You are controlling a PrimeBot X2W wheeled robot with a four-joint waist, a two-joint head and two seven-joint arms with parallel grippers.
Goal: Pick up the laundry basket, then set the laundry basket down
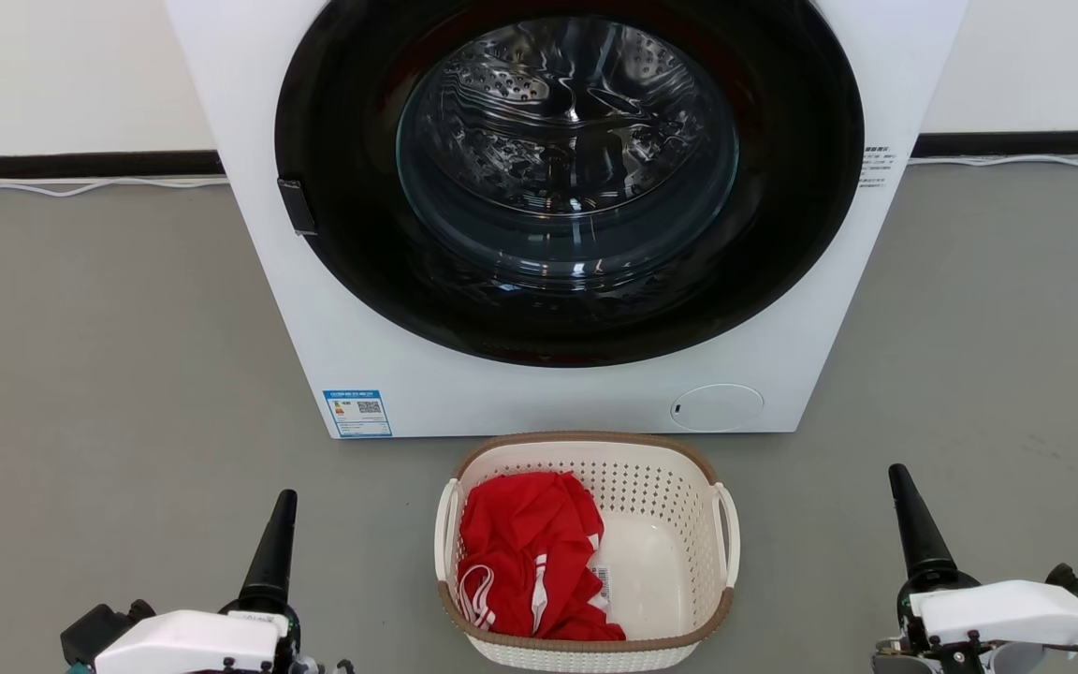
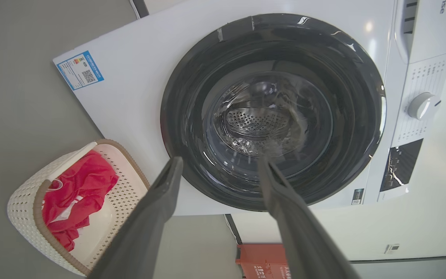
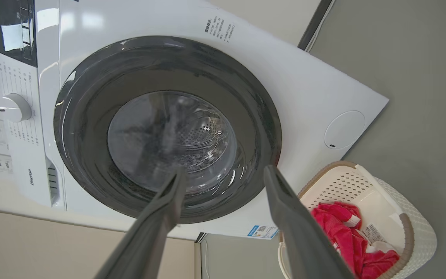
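Lower centre of head view: laundry basket (image 1: 661, 491) upright on grey floor (image 1: 127, 374), just in front of white washing machine (image 1: 314, 328), clear of both grippers. Brown rim (image 1: 586, 437) around top, white loop handles (image 1: 726, 524) at frame-left and frame-right sides. Inside, bunched toward frame-left half: red garment (image 1: 525, 552) with white stripes and a small tag (image 1: 602, 580); frame-right half of basket bottom bare. Machine at upper centre, with round dark door (image 1: 782, 234) shut and steel drum (image 1: 567, 122) visible through glass; blue label (image 1: 357, 413) at its lower left corner, round cover (image 1: 716, 407) at lower right. Left gripper (image 2: 220, 162) at lower left of head view, well apart from basket, seen there as one dark finger pointing up frame; in left wrist view fingers (image 2: 157, 205) spread wide and empty, door behind the gap, basket at lower left of that frame. Right gripper (image 3: 225, 171) at lower right of head view, also well apart from basket; in right wrist view fingers (image 3: 292, 217) spread wide, holding nothing, basket at lower right, partly behind one finger. White cable (image 1: 80, 187) along base of wall (image 1: 52, 75) at upper left and upper right of head view. Control dial (image 2: 420, 105) at right of left wrist frame; orange-red box (image 2: 263, 257) at bottom centre there.
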